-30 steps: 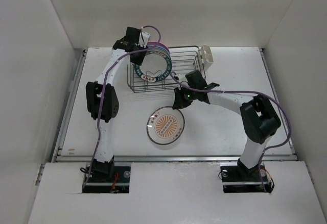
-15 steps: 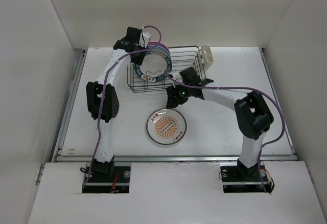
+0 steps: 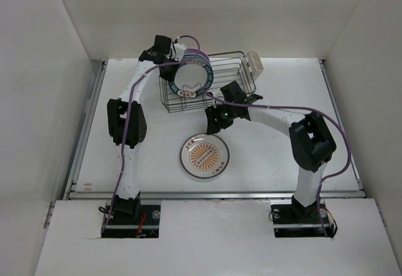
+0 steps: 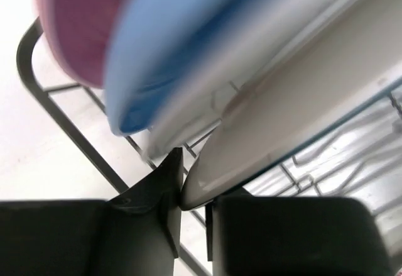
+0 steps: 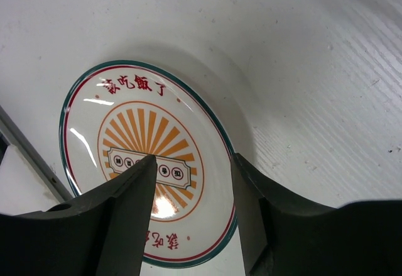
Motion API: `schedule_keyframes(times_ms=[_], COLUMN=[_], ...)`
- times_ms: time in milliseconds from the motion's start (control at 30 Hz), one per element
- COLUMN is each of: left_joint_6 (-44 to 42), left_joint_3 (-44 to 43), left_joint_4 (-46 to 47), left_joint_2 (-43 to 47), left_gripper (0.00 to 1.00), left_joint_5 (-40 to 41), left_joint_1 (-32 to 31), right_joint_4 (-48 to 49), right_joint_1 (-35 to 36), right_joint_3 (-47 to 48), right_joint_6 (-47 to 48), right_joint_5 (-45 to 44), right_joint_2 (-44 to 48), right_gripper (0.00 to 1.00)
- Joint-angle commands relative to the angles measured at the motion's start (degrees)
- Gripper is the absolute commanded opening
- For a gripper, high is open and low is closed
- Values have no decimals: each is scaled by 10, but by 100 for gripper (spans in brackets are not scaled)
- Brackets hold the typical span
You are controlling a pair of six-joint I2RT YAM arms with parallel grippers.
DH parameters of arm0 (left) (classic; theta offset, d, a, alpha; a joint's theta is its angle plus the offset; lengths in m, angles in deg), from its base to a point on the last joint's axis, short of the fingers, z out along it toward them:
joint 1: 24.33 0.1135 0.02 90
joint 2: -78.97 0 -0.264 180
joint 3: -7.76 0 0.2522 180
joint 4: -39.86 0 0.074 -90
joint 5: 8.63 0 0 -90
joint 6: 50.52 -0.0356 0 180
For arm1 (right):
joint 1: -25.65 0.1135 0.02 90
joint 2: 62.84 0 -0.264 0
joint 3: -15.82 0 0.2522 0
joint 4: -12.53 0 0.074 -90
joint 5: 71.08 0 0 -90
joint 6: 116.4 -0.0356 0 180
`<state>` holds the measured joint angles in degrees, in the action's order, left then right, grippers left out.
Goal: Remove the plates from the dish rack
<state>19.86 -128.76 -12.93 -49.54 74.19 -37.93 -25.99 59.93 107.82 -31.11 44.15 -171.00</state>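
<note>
My left pincer (image 4: 191, 188) clamped on white plate (image 4: 301, 119) rim, plate standing in dish rack (image 4: 69, 131) | my right pincer (image 5: 193, 163) apart, sunburst plate (image 5: 141, 119) flat on counter (image 5: 314, 68) just beneath it.

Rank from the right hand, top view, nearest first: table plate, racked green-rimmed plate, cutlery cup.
1. Table plate, flat, right beside the right hand.
2. Green-rimmed plate, upright at the left of the rack.
3. Cutlery cup, far right corner.

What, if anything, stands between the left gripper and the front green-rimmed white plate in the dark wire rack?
Nothing visible. The left gripper pinches the rim of the green-rimmed white plate; another white plate stands just behind it, outside the fingers.
</note>
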Motion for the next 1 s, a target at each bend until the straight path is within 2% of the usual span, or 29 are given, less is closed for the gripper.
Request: schedule_keyframes(times_ms=[0, 200, 600, 967], left_joint_6=[25, 12, 6, 47], left_joint_3=[9, 21, -109, -125], left_joint_4=[38, 30, -68, -79], left_joint_2=[1, 46, 86, 114], left_gripper=[0, 0, 0, 0], left_joint_5=[53, 53, 9, 9], left_joint_1=[-6, -1, 4, 9], right_joint_4=[-27, -39, -39, -26], right_joint_1=[8, 18, 18, 18], right_joint_3=[32, 51, 56, 45], right_joint_6=[9, 9, 9, -1], right_joint_5=[-12, -29, -46, -76], right_joint_2=[14, 19, 36, 56], right_gripper=[57, 57, 57, 57])
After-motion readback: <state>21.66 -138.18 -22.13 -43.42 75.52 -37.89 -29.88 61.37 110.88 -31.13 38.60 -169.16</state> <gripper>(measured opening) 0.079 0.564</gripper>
